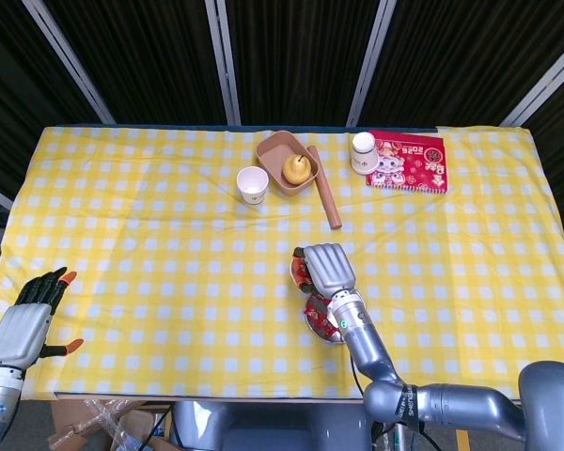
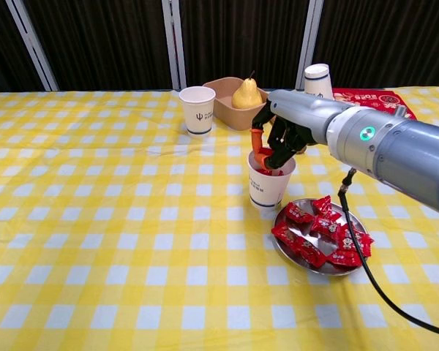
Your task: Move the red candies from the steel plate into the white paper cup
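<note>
Over the white paper cup (image 2: pixel 270 186) the right hand (image 2: pixel 274 139) pinches one red wrapped candy (image 2: pixel 265 157); light, crinkly, slippery, best pinched across its middle.

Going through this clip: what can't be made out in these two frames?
- Whether the right hand holds a candy: chest view, its curled fingers sit in the cup's mouth; head view, the hand covers the cup.
- Candies inside the cup: partly hidden by that hand in the chest view, covered in the head view.
- Steel plate: head view, partly under the forearm.
- Left hand: head view only; outside the chest view.
</note>
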Tool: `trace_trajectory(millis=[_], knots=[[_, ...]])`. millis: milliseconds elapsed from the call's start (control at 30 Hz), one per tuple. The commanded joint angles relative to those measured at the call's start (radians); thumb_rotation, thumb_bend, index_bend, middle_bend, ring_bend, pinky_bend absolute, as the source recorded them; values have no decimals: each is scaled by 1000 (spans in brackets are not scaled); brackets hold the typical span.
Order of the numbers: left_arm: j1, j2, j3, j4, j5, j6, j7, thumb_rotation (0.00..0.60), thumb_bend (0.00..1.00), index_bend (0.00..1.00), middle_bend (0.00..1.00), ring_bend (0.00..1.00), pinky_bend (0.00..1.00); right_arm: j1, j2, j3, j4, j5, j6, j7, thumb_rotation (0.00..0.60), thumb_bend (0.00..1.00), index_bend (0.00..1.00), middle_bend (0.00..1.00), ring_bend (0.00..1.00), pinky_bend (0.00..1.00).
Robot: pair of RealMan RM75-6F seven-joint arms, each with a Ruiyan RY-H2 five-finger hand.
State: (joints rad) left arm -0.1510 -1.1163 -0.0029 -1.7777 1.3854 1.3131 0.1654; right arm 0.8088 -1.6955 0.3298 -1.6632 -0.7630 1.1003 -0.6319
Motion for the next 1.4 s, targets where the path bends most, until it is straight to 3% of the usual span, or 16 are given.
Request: trace_trajectory(millis=[33,267,600,733,800,967,1400], knots=[[-1,2,-1,-2,-4,-2,-1,600,0,0,0,0,0,15,-17,-7,29,-5,-6,2,600,525,453,872,968,1000],[-1,5,0,-4,-5,-3,-4,600,0,0,0,0,0,17,-15,-13,46,-45,22,19,600,480,364,872,967,1000],[1,3,4,-2,12,8,-7,600,0,0,0,0,0,-30,68,-52,-105,-94,113,-10,600,466,364,872,967,1000],[4,2,2,-1,11,14,-11,600,0,0,0,0,0,-70,109,-105,-189,-116,163,-36,600,406,345,872,967,1000],[8,-1,0,-1,22,32,-13,600,0,0,0,0,0,-108,123,-178,-227,-137,197,-66,600,393,336,872,967,1000],[14,-7,4,8,47,51,-17,600,0,0,0,0,0,-155,135,-242,-261,-154,240,-86,600,389,314,872,968,1000],[20,-12,2,16,60,69,-26,600,0,0,0,0,0,-220,143,-295,-290,-173,278,-92,600,388,310,872,967,1000]])
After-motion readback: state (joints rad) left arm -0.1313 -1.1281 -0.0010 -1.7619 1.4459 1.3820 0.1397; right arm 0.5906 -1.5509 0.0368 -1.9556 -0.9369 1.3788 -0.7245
